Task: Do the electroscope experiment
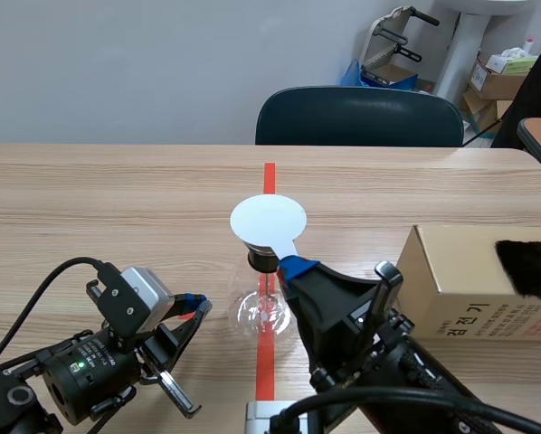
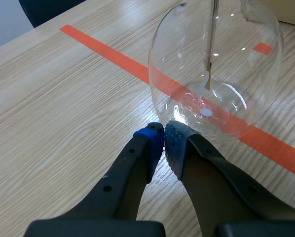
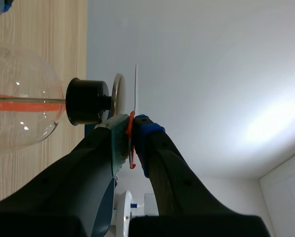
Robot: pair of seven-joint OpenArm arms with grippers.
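Right gripper clamped on white paddle over electroscope, left gripper together, box labelled "검전기"

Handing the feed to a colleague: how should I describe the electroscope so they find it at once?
On the wooden table, follow the orange-red tape line toward the robot; the electroscope stands on it, beside the cardboard box. It is the only clear glass globe, with a black stopper under the white disc in the right gripper.

Cardboard box blocks right of flask; room over table beyond.
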